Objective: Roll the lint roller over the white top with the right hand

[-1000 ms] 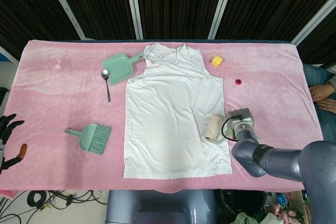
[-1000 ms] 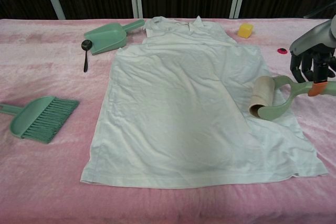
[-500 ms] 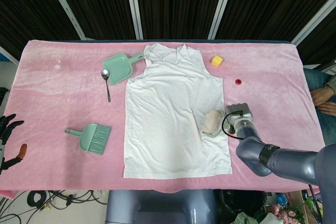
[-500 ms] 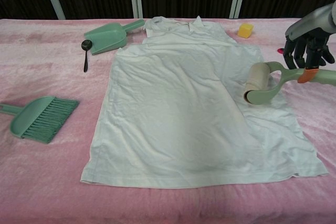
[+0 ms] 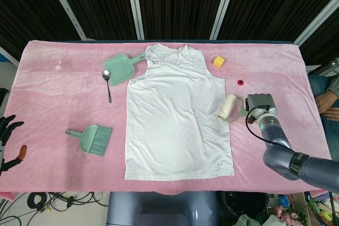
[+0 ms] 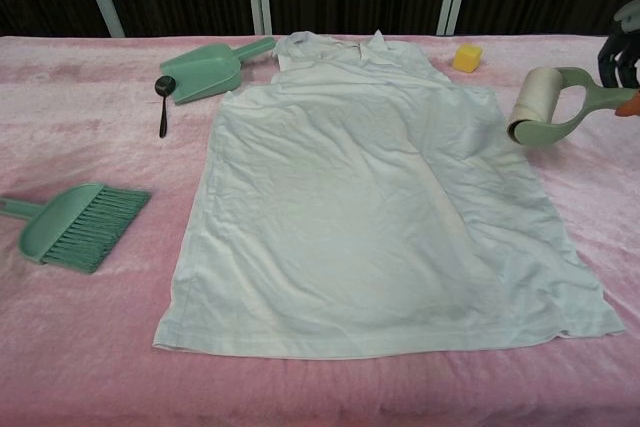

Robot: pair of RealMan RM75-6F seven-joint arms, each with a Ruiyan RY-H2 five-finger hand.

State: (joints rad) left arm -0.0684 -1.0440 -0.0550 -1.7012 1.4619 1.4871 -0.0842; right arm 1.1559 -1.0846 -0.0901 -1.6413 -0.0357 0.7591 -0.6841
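The white top [image 5: 175, 115] [image 6: 360, 207] lies flat on the pink cloth, collar toward the far side. My right hand [image 5: 259, 104] [image 6: 622, 52] grips the green handle of the lint roller [image 5: 229, 107] [image 6: 537, 105], just right of the top. The pale roll sits at the top's right edge, about mid-height of the garment. Whether the roll touches the fabric is unclear. My left hand [image 5: 6, 130] hangs off the table's left side with its dark fingers apart and nothing in them.
A green dustpan [image 5: 119, 69] [image 6: 205, 72] and a spoon [image 5: 107, 83] [image 6: 163, 97] lie left of the collar. A green brush [image 5: 92, 138] [image 6: 75, 227] rests further forward on the left. A yellow block [image 5: 219, 61] [image 6: 467, 56] and a small red cap [image 5: 240, 82] sit at the far right.
My right hand has carried the lint roller from the top's lower right part away and to the right, out to the garment's right edge. The left hand has stayed put.
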